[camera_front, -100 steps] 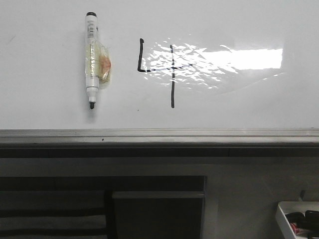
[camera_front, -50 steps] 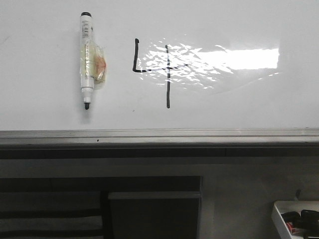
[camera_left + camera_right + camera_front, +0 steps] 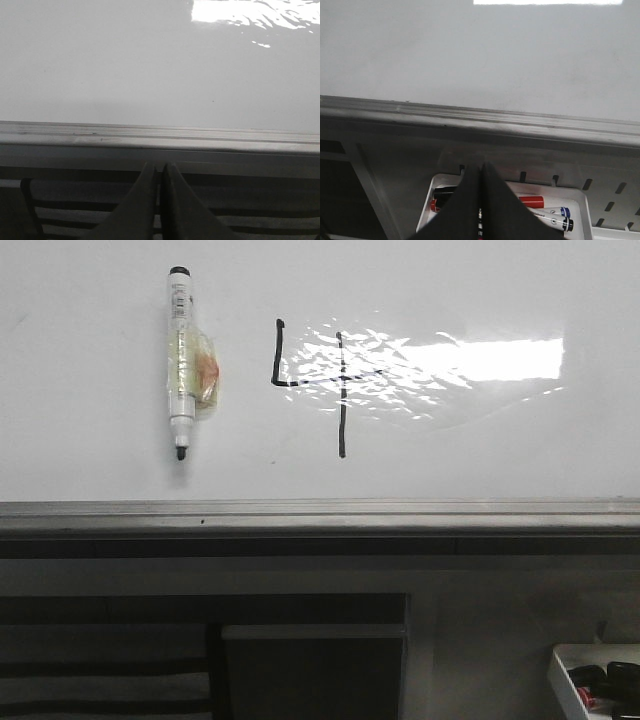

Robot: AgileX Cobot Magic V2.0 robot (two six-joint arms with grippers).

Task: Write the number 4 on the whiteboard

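A: Evidently, the number 4 [image 3: 318, 383] is already drawn on the whiteboard [image 3: 90, 455]. An L-shaped stroke is seen crossed by a longer vertical line, partly under the bright reflection [image 3: 470, 360]. It sits in the upper middle of the board, as seen in the front view.

B: Noted. Is the marker accounted for?

A: A white marker pen [image 3: 181, 365] with a black tip is seen lying on the board just left of the figure, tip pointing toward the grey rim [image 3: 320, 512]. A yellowish patch with an orange spot is wrapped around its barrel. It is held by neither arm.

B: And the grippers?

A: The left gripper [image 3: 160, 172] is recorded with its fingers pressed together, nothing between them, below the board's rim. The right gripper [image 3: 480, 172] is likewise clenched and empty, hanging over a small white tray [image 3: 584, 210] in which spare markers [image 3: 547, 215] are laid.

B: Progress estimate?

A: The writing itself is judged complete; all strokes of the 4 are present and legible. What remains, if anything, is judged to be tidying only: the pen might be returned to the tray, though the task sentence does not demand it. No further strokes appear to be needed.
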